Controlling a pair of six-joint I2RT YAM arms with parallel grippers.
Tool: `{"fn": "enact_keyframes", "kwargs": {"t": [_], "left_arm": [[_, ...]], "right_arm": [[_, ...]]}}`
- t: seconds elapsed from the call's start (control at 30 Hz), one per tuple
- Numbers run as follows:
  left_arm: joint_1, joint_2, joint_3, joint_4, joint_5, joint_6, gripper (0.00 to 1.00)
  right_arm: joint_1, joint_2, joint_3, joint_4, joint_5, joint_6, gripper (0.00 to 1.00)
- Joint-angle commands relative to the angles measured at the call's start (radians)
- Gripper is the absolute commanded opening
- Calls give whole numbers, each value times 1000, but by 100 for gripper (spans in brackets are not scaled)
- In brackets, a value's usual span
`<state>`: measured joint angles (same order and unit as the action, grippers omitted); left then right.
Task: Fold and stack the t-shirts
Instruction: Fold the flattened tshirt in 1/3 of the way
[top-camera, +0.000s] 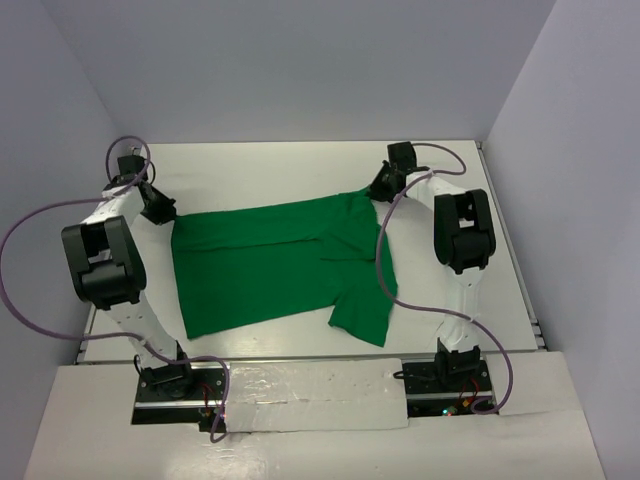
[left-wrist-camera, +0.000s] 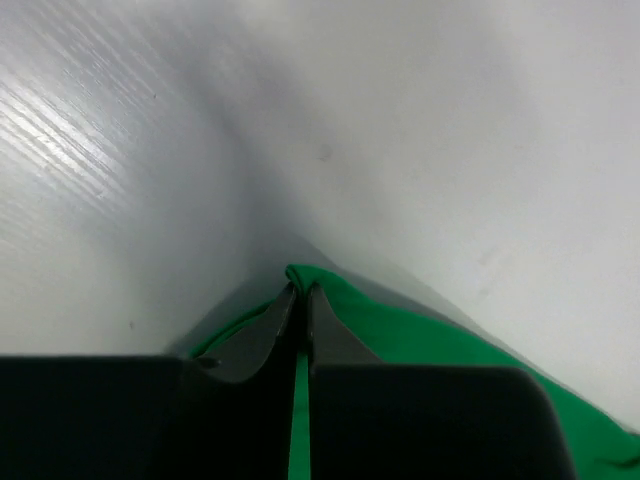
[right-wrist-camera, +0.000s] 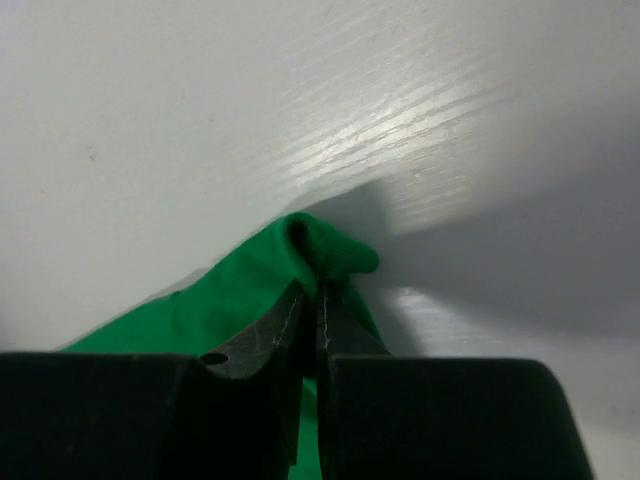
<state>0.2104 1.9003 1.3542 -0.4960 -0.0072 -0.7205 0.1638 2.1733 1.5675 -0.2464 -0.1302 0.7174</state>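
A bright-green t-shirt (top-camera: 270, 265) lies spread across the white table, partly folded, with one sleeve (top-camera: 362, 312) pointing toward the near edge. My left gripper (top-camera: 168, 213) is shut on the shirt's far left corner (left-wrist-camera: 318, 281); the cloth bunches at its closed tips. At the far right corner, my right gripper (top-camera: 375, 190) is shut on a pinched fold of the same shirt (right-wrist-camera: 330, 250). In both wrist views green cloth shows between and around the closed fingers.
The white table (top-camera: 470, 160) is boxed in by grey walls at the back and both sides. Purple cables (top-camera: 385, 260) loop from each arm; the right one hangs over the shirt's right edge. The arm bases (top-camera: 180, 385) stand at the near edge.
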Motion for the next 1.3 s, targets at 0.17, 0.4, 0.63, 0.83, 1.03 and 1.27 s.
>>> {"fn": "enact_keyframes", "kwargs": {"t": [0.17, 0.4, 0.63, 0.83, 1.03, 1.27], "left_arm": [[-6, -330, -61, 20, -18, 6, 10], [-7, -358, -83, 47, 17, -10, 10], [-8, -122, 57, 61, 12, -4, 10], [-6, 111, 205, 44, -18, -8, 10], [-5, 176, 257, 24, -29, -25, 41], [4, 74, 274, -66, -125, -56, 95]], "right_arm": [[6, -323, -154, 114, 80, 4, 9], [5, -334, -120, 107, 73, -1, 9], [5, -192, -18, 78, 89, -19, 9], [2, 15, 166, 13, 86, -15, 9], [-9, 110, 323, -64, 96, -15, 60], [-17, -133, 130, -9, 127, -9, 73]]}}
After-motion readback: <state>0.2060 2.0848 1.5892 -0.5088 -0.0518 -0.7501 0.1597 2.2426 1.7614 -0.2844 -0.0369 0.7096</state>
